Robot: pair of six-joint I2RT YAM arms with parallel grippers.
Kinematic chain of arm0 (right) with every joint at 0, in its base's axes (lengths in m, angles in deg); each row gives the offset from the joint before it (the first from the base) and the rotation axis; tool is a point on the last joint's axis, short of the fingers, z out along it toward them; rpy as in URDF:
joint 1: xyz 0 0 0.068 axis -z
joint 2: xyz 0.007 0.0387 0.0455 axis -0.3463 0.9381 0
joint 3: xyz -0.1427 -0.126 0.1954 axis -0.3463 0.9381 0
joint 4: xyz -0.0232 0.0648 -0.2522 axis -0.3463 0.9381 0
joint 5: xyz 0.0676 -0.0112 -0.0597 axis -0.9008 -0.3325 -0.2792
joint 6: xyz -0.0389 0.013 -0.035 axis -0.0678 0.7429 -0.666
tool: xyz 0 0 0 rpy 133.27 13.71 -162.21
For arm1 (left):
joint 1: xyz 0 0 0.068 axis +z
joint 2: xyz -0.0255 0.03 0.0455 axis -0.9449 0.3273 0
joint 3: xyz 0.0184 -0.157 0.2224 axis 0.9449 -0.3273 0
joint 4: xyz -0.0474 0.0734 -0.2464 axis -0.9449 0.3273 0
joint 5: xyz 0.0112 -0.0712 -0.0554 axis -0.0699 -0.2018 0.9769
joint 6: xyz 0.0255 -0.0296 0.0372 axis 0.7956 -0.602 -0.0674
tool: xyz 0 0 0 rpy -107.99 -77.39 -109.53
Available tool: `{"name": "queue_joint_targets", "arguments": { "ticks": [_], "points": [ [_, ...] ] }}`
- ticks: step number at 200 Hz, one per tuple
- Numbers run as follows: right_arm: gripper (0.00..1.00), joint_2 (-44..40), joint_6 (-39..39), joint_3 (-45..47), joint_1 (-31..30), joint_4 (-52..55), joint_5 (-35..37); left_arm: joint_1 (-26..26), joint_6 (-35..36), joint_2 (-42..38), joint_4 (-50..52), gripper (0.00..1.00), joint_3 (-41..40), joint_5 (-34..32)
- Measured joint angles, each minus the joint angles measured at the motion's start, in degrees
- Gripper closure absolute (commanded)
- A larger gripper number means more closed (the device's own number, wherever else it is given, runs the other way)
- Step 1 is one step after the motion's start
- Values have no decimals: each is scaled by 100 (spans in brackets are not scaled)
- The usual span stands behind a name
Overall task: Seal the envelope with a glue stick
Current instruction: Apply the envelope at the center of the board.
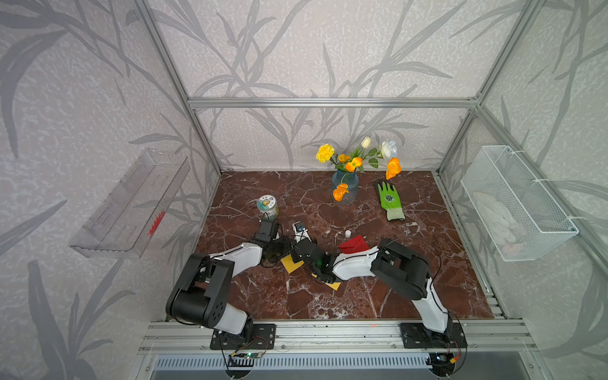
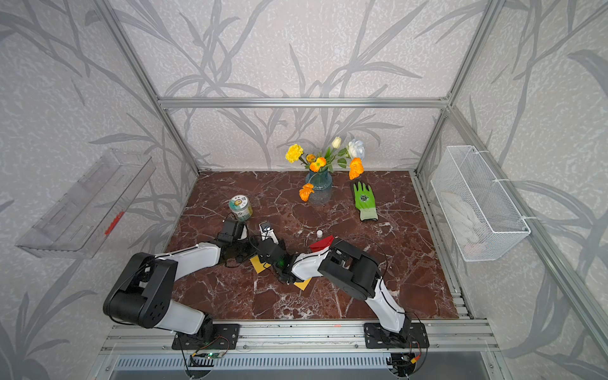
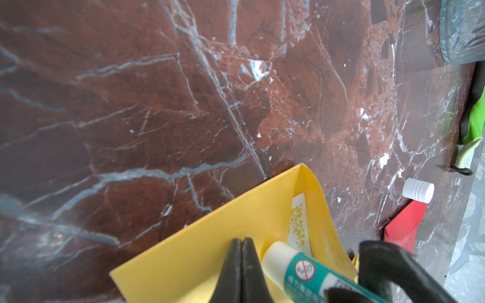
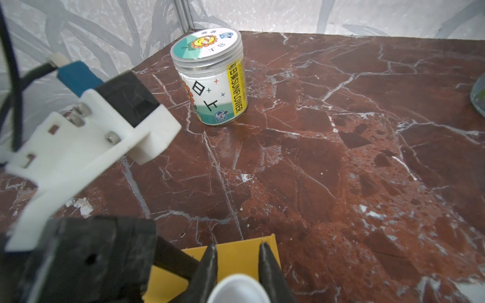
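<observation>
The right gripper [image 4: 238, 253] is pinching the glue stick [image 3: 301, 270], jaws closed on the green-labelled barrel. The uncapped pale tip is pointing into the fold of the yellow envelope [image 3: 210, 236], at or just off the inside of the raised flap [image 3: 319, 210]; contact is hard to tell. The left gripper [image 3: 242, 265] is pressed together with nothing in it, tips bearing down on the envelope beside the stick, apparently as a hold-down.

The envelope is lying on the marble table [image 3: 157, 105] between the two arms, mostly hidden under them in both top views; a patterned card is showing in the pocket. The white cap [image 3: 418, 190] is sitting loose just beside a red envelope [image 3: 401, 225], apart from the work. The jar [image 4: 210, 78], green glove [image 1: 390, 197] and flower vase [image 1: 344, 184] are sitting farther back, not involved.

The step in hand looks like spreading glue along the flap. Doing it well means keeping the left tips pinning the paper so it is not sliding; dragging the tip lightly along the flap's inner edge, stick tilted; staying off the card and pocket mouth; pushing too hard is likely to buckle the flap.
</observation>
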Motion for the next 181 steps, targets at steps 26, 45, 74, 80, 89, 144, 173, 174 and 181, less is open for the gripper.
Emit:
{"name": "queue_joint_targets", "arguments": {
  "ticks": [26, 45, 74, 80, 89, 144, 173, 174, 181],
  "points": [
    [100, -9, 48, -7, -11, 66, 101, 0, 0, 2, 0, 96, 0, 15],
    [100, -11, 72, -26, -11, 116, 131, 0, -4, 7, -4, 96, 4, 22],
    [100, -11, 74, -72, -9, 216, 133, 0, -2, 37, -17, 96, 28, 17],
    [100, -11, 74, -72, -9, 223, 133, 0, -2, 37, -17, 96, 28, 15],
    [100, -11, 66, -72, -9, 223, 133, 0, -2, 37, -17, 96, 28, 15],
    [100, -72, -295, 208, -140, -85, 278, -7, 17, 48, -20, 96, 35, 13],
    [100, -249, -380, 518, -168, -192, 450, -7, 28, 70, -20, 96, 55, 15],
    [100, -256, -382, 525, -170, -190, 461, -7, 31, 70, -17, 96, 55, 15],
    [100, -280, -387, 560, -177, -184, 514, -7, 37, 74, -11, 96, 63, 17]
  ]
}}
